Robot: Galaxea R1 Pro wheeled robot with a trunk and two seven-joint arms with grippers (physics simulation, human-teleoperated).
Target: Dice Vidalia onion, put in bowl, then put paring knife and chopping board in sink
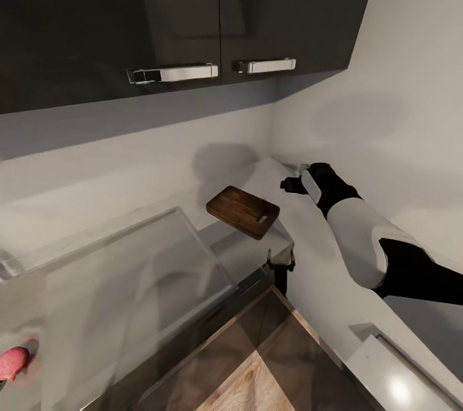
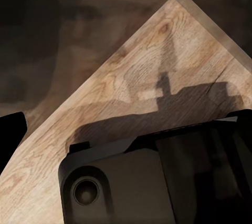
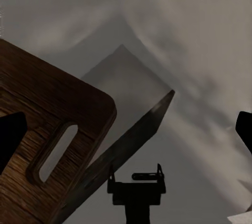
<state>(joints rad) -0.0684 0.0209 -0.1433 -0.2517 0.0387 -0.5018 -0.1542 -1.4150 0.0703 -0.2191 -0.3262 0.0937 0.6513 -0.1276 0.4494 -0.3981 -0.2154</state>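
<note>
The chopping board (image 1: 244, 211) sits on the grey countertop (image 1: 257, 173) in the corner, under the dark wall cabinets (image 1: 193, 12), its slot handle at the end turned toward the robot. The right gripper (image 1: 290, 184) hovers just beside it, out past the board's right edge — and it's the near arm by a long way. From the right wrist camera the board (image 3: 47, 145) lies off to one side of the fingers (image 3: 10, 137), not between them; the dark tips sit wide apart at opposite edges of that picture, so the jaws read as spread, nothing in them.

The board's long axis runs on a diagonal, from the back wall out toward the counter's front edge, handle end nearest. My read: the gripper has to slide across toward that handle end before any grasp lines up.

The Vidalia onion (image 1: 14, 362) lies well apart, far down at the head view's lower left, pinkish against pale steel. A second gripper (image 1: 281, 264) hangs low by the counter's front edge, presumably the left one. The left wrist camera looks at wooden floor (image 2: 147, 77) — its jaws I cannot tell.
</note>
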